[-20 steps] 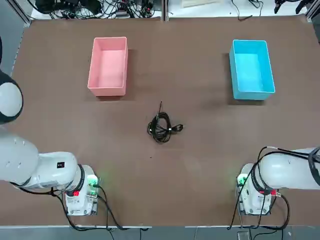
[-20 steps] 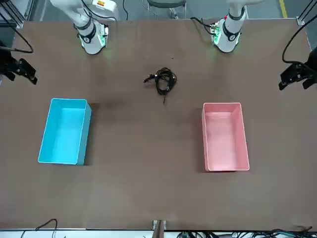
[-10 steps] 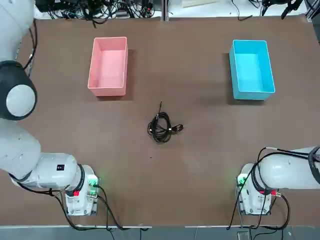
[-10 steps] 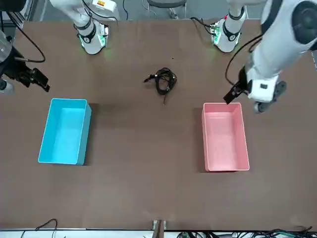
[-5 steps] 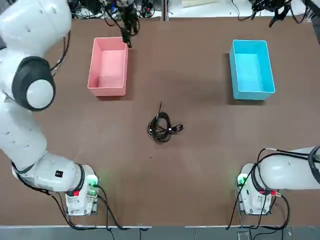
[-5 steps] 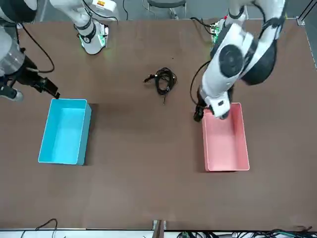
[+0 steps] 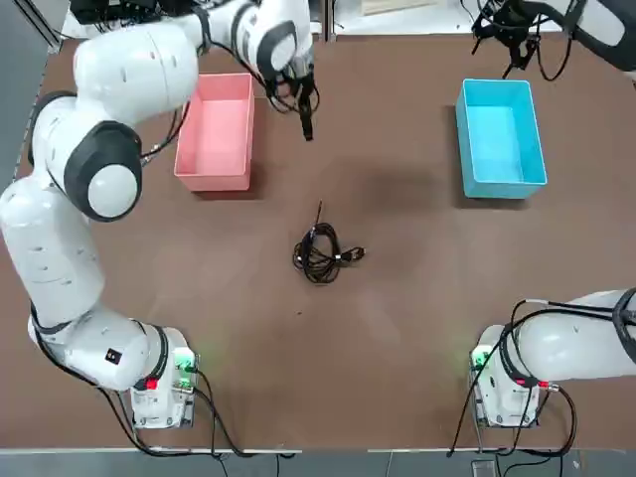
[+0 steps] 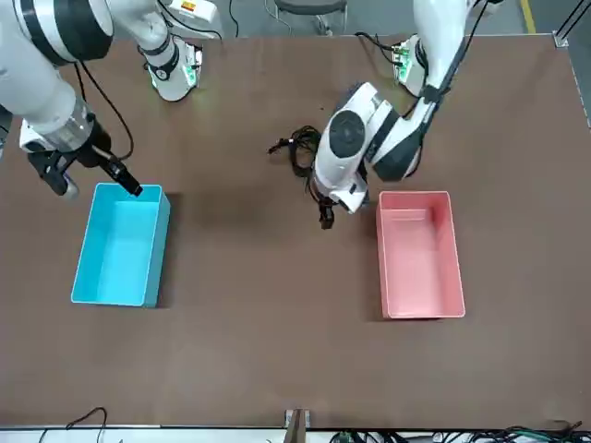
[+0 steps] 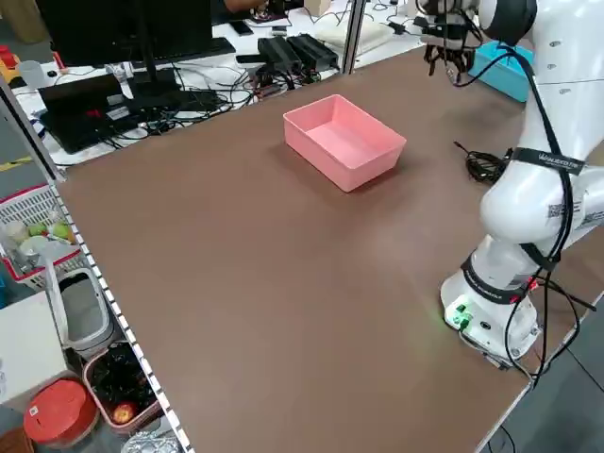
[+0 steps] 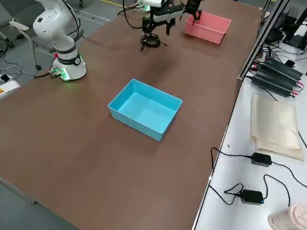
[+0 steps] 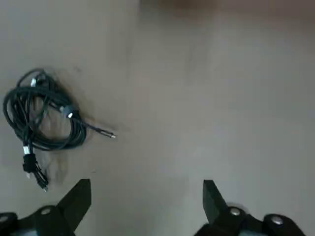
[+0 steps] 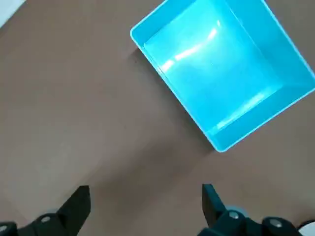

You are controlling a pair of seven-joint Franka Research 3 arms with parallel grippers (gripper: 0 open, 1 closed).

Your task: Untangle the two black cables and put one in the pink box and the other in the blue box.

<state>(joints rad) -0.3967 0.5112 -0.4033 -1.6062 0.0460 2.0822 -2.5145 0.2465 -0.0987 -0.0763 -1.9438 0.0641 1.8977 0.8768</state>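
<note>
The two black cables (image 7: 323, 253) lie tangled in one small coil at the table's middle, also in the front view (image 8: 301, 149) and the left wrist view (image 11: 42, 115). The pink box (image 7: 214, 129) stands at the far left and the blue box (image 7: 500, 137) at the far right, both without anything inside. My left gripper (image 7: 303, 119) hangs open just right of the pink box, beyond the coil and apart from it. My right gripper (image 7: 512, 35) hovers open over the far edge of the blue box (image 12: 221, 69). Neither holds anything.
Both arm bases sit at the near table edge, each with a thick black cable. Wire clutter, power bricks and a monitor lie beyond the far edge. Bare brown tabletop (image 7: 417, 298) surrounds the coil.
Both arms have swung in over the table. The left gripper moved from the pink box's far corner toward the centre. The right gripper came closer to the blue box's far edge.
</note>
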